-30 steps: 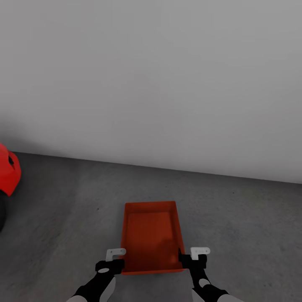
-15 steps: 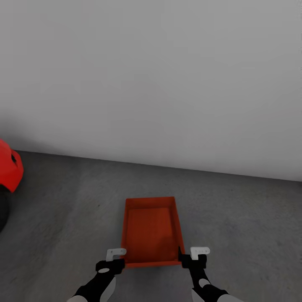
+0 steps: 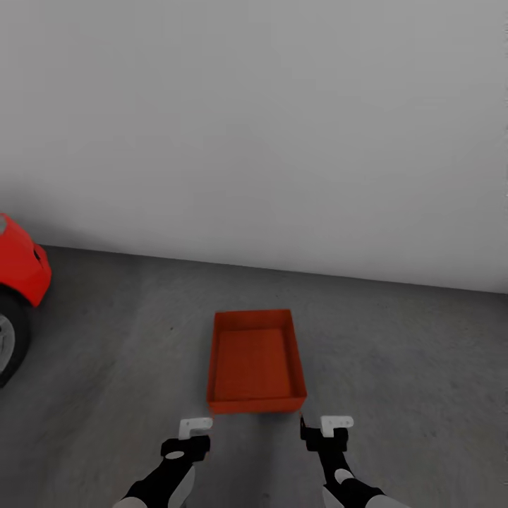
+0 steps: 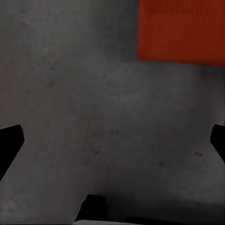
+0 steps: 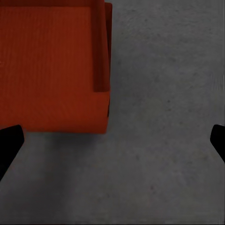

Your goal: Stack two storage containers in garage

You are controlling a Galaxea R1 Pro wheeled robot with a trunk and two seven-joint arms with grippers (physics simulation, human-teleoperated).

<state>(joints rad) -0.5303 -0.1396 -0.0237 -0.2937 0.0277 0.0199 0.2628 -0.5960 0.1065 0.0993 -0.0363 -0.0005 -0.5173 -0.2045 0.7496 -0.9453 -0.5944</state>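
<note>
Container (image 3: 255, 361), orange-red, open-top, sits flat on dark grey floor (image 3: 395, 367) near white wall (image 3: 282, 127), empty inside. Left tool (image 3: 185, 443) and right tool (image 3: 326, 436) hang just short of its near wall, one off each near corner, neither touching it. Both tools spread wide, nothing between fingers; wrist views show fingertips at frame edges with bare floor between. Red car (image 3: 17, 271) with dark wheel at far left, well apart from container.

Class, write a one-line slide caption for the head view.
Orange storage container on the grey garage floor, both grippers open just short of it.
</note>
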